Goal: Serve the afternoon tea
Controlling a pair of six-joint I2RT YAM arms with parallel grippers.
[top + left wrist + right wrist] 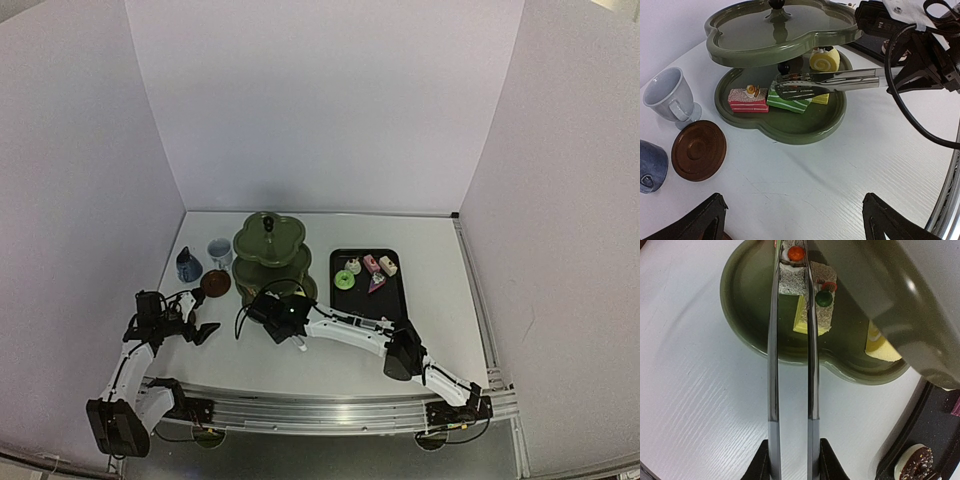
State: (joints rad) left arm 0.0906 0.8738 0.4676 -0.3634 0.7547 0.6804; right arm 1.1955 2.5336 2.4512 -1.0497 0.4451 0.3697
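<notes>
Olive-green stand (790, 129), tongs (840, 80) under its overhanging tier rim, right jaws clamping tongs, left jaws wide above table (840, 170).

**Fig.** My tongs (850, 80), bright metal, lie level above the white table (440, 290), near its middle and just left of the tray. Their two arms run close and almost parallel, and the lower tip is a slotted blade. The black rectangular tray (375, 303) sits on the table's right half, long sides running from near to far. Pale panels (320, 100) wall the far, left and right edges. A metal rail (330, 410) lines the near edge.
</notes>
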